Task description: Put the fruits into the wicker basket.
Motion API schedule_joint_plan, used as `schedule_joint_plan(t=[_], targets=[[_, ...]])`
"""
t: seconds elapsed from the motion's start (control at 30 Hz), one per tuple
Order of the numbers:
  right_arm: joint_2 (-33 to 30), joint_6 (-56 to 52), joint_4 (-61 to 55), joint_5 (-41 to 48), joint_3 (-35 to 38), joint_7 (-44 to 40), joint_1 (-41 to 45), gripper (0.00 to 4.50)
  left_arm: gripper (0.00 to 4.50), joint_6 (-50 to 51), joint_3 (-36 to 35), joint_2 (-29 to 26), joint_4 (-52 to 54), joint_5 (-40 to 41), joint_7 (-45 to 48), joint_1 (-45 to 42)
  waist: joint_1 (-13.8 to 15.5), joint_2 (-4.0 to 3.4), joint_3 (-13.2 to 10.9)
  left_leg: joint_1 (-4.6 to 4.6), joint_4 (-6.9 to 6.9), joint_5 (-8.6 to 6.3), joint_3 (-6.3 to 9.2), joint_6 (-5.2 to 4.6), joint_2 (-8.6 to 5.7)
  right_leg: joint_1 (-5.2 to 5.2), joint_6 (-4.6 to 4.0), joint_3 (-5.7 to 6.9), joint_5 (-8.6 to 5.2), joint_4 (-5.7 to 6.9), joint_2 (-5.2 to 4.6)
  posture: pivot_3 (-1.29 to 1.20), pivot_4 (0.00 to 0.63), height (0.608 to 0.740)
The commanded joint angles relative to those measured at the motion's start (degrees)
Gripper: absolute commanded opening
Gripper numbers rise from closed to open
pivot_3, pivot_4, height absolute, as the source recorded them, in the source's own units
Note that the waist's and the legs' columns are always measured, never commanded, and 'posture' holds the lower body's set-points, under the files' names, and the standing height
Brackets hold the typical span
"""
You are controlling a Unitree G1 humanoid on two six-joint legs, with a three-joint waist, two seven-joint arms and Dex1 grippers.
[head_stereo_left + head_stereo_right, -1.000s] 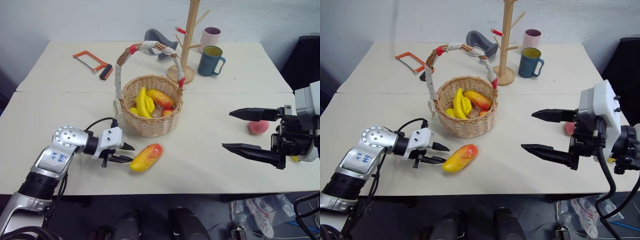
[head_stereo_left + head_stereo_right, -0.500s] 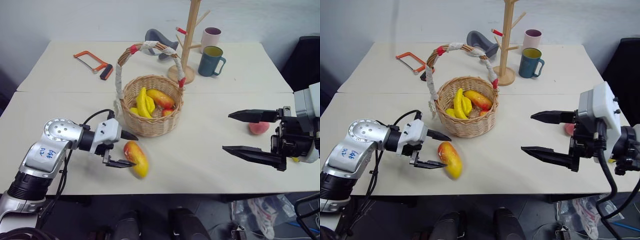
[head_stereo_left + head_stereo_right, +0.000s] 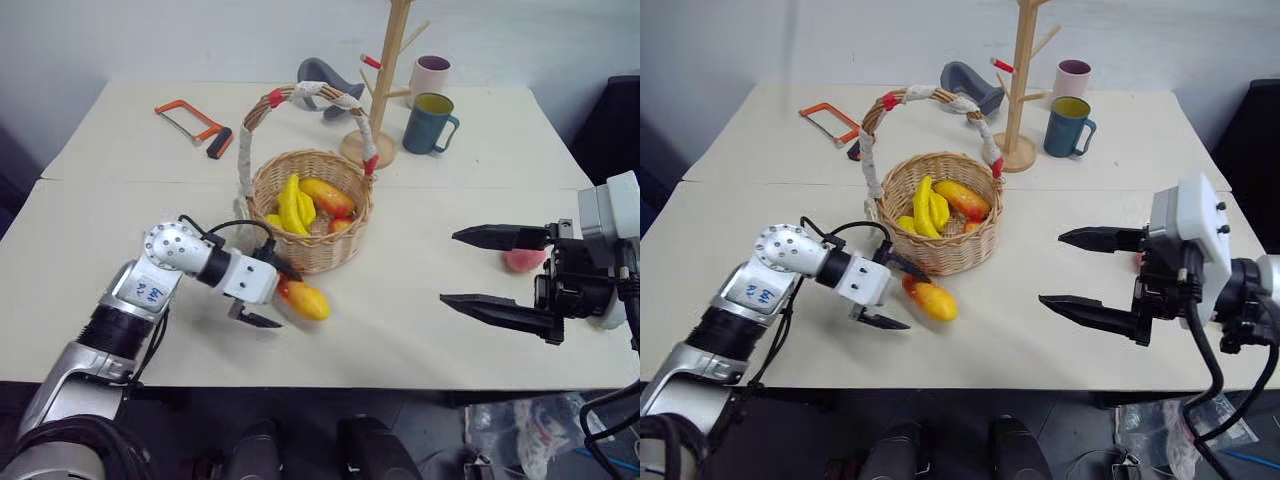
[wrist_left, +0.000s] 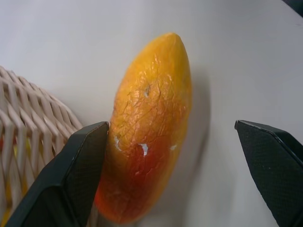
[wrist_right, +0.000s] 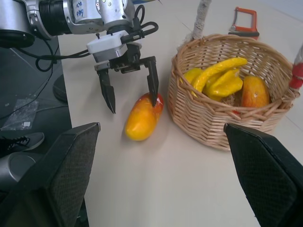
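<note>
Where the counter (image 3: 420,330) edge runs nearest, the left claw (image 3: 268,294) stands with its fingers spread wide around the red end of the mango (image 3: 303,298); one finger touches that end on the basket side, the other stands clear of the fruit. The mango lies on the counter, just in front of the wicker basket (image 3: 312,245) and close against its wall, gripped by nothing.

Right claw (image 3: 478,270): fingers wide apart, empty, hanging over bare counter well to the right of the basket. Peach (image 3: 522,260): on the counter just behind the right claw, partly hidden by it, well apart from the basket.

Wicker basket: mid-counter, upright, its cloth-wrapped handle arched overhead; holds yellow bananas (image 3: 292,204) and another mango (image 3: 326,196).

Far side of the counter: orange-framed hacksaw (image 3: 190,123) at left; wooden mug tree (image 3: 381,80) just behind the basket; a grey object (image 3: 324,76) beside the tree; teal mug (image 3: 431,122) and pink mug (image 3: 430,75) at right.
</note>
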State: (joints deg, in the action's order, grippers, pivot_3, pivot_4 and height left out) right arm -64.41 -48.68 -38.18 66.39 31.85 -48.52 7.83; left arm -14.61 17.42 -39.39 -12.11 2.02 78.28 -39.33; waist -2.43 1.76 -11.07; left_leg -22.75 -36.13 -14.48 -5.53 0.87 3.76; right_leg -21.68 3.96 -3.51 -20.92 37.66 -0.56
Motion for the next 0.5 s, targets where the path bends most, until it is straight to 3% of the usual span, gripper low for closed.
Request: schedule_joint_plan(t=[0.03, 0.23, 0.5], targets=[[0.65, 1.1, -1.77, 0.37, 2.75, 0.41, -0.74, 4.35, 4.48, -1.4, 0.07, 0.44, -1.09, -1.0, -1.02, -0.29, -0.11, 0.0, 0.0, 0.0, 0.01, 0.0, 0.01, 0.0, 0.01, -0.01, 0.0, 0.01, 0.0, 0.0, 0.02, 0.0, 0.15, 0.74], [0.87, 1.47, -2.36, 0.65, 3.16, 0.84, -1.58, 4.35, 4.48, -1.19, 0.21, 1.89, -1.88, -2.29, -3.58, -0.24, 0.0, 0.0, 0.0, 0.0, -0.08, 0.02, 0.02, 0.02, 0.01, 0.01, 0.02, 0.02, 0.0, 0.05, 0.01, 0.0, 0.15, 0.74], [0.2, 1.94, -1.64, 0.32, 2.75, 0.13, -1.13, 4.35, 2.22, -0.56, 0.09, 1.73, -1.69, -3.04, -4.35, 0.12, 0.07, -0.01, 0.01, 0.06, -0.12, 0.02, 0.03, 0.02, 0.0, 0.08, 0.07, 0.02, 0.04, 0.12, 0.0, 0.0, 0.15, 0.74]])
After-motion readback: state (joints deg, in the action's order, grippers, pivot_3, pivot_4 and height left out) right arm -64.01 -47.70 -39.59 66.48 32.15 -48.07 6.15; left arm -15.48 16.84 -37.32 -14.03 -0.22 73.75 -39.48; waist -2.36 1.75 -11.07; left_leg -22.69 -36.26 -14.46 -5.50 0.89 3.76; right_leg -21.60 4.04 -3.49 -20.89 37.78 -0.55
